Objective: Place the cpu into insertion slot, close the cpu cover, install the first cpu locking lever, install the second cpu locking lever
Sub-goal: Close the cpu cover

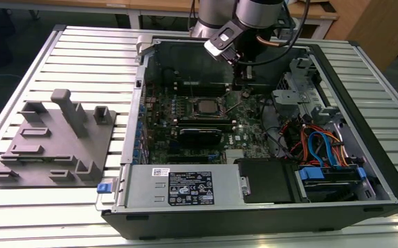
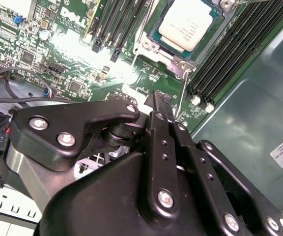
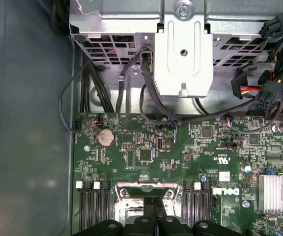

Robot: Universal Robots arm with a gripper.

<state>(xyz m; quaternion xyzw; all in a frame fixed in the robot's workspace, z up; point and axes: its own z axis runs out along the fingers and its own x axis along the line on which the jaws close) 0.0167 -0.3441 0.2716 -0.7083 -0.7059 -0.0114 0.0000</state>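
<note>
Lever step: the gripper [image 2: 160, 102], fingers clenched and seemingly empty, is hovering beside the loose lever [image 2: 183, 93] below the seated cpu [image 2: 188, 24], upper right; locking it is calling for a downward push.

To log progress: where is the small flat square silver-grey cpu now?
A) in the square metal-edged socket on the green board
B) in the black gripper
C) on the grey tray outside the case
A: in the second wrist view the cpu sits in the insertion slot.

A robotics lab or workshop: a slatted aluminium bench [image 1: 81, 51] carries an opened computer case [image 1: 254, 222]. A grey fixture plate [image 1: 47, 150] sits at the case's nine o'clock, and wooden desks [image 1: 161, 5] at its twelve.
</note>
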